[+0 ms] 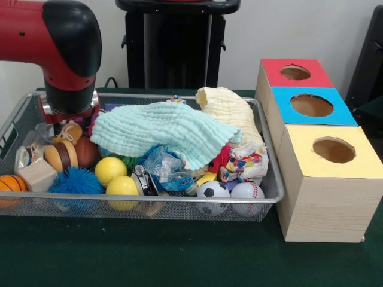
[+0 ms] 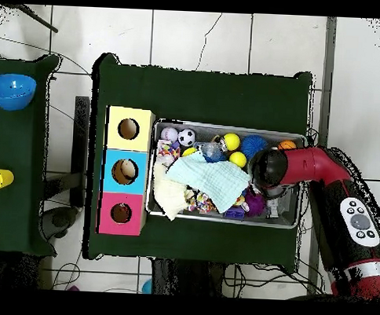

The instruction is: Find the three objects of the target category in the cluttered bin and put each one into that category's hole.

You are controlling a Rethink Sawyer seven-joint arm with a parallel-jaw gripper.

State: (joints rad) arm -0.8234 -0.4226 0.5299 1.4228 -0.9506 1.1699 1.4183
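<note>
The silver wire-mesh bin [image 1: 179, 200] sits on the green table and is full of clutter; it also shows in the overhead view [image 2: 226, 125]. A light-blue cloth [image 1: 161, 131] and a cream cloth [image 1: 230, 110] cover its middle and right. Along the front lie two yellow balls [image 1: 111, 170], a soccer ball [image 1: 213, 191], a baseball [image 1: 246, 191], a blue spiky ball [image 1: 75, 181] and a small basketball [image 1: 11, 184]. My gripper [image 1: 63, 116] reaches down into the bin's left end, mostly hidden under the red and black wrist [image 2: 267, 169].
Three wooden boxes stand in a row right of the bin, each with a round hole: red top [image 1: 296, 73], blue top [image 1: 312, 106], yellow top [image 1: 332, 149]. A wooden block [image 1: 37, 174] and a brown ball [image 1: 87, 152] lie beside my gripper.
</note>
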